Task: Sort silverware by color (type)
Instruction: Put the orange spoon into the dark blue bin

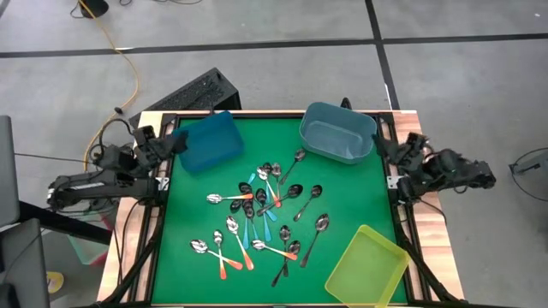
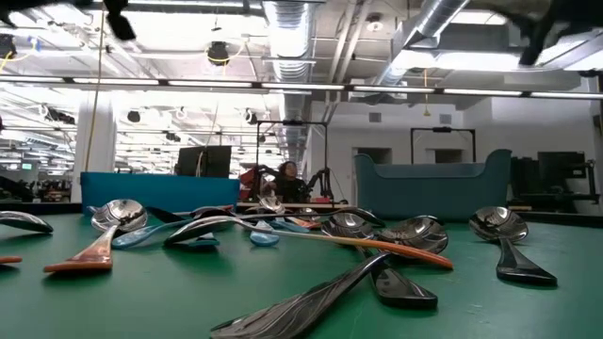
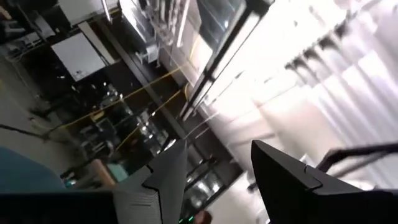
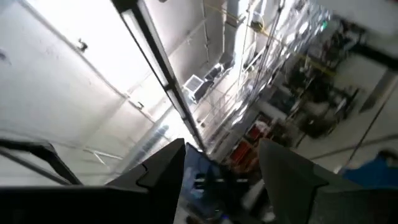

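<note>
Several small spoons (image 1: pixel 261 205) with shiny bowls lie scattered and partly crossed on the green mat (image 1: pixel 342 197). Their handles are orange-red (image 1: pixel 229 267), light blue (image 1: pixel 250 229) or dark metal (image 1: pixel 287 261). In the low view they lie flat across the mat, one orange handle (image 2: pixel 396 247) resting over others. My left gripper (image 1: pixel 175 137) is at the table's left edge by the blue bin. It is open and empty and points up toward the ceiling (image 3: pixel 214 186). My right gripper (image 1: pixel 383 147) is at the right edge, also open, empty and pointing up (image 4: pixel 221 180).
A blue bin (image 1: pixel 205 141) stands at the far left of the mat. A grey-blue bin (image 1: pixel 336 133) stands at the far right. A yellow-green bin (image 1: pixel 366 267) stands at the near right. A black frame (image 1: pixel 154 257) borders the mat. A person (image 2: pixel 283 174) sits far behind the table.
</note>
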### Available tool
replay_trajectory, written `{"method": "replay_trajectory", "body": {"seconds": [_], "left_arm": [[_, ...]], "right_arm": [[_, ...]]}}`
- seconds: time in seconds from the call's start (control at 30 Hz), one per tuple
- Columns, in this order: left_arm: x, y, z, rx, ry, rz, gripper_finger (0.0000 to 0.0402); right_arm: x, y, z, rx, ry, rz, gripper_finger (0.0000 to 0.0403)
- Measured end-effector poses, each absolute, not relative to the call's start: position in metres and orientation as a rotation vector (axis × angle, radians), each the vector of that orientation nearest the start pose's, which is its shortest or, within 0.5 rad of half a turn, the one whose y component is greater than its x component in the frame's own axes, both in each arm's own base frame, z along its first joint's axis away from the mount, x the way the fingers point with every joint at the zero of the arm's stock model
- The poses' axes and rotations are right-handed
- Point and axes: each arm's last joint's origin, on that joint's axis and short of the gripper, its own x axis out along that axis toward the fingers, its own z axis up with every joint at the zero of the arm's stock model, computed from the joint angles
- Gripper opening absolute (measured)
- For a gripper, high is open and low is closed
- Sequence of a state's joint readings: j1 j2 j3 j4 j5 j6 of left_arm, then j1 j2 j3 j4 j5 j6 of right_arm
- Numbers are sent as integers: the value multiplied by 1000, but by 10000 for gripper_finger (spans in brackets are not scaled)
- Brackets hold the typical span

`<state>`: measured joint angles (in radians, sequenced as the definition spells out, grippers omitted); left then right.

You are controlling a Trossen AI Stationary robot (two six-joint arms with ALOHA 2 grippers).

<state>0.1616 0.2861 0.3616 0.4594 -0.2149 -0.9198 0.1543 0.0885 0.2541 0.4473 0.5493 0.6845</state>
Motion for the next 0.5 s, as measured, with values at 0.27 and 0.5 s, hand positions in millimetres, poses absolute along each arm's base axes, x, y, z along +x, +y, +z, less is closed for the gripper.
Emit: {"method": "replay_trajectory", "body": {"seconds": [0.27,0.5], "left_arm": [[120,20,369,-708,-71,168,164],[136,22,381,-490,505,261,164]], "right_arm": [[76,-3,346,543,-400,-315,221],[102,1,356,416,-53,-394,221]]}}
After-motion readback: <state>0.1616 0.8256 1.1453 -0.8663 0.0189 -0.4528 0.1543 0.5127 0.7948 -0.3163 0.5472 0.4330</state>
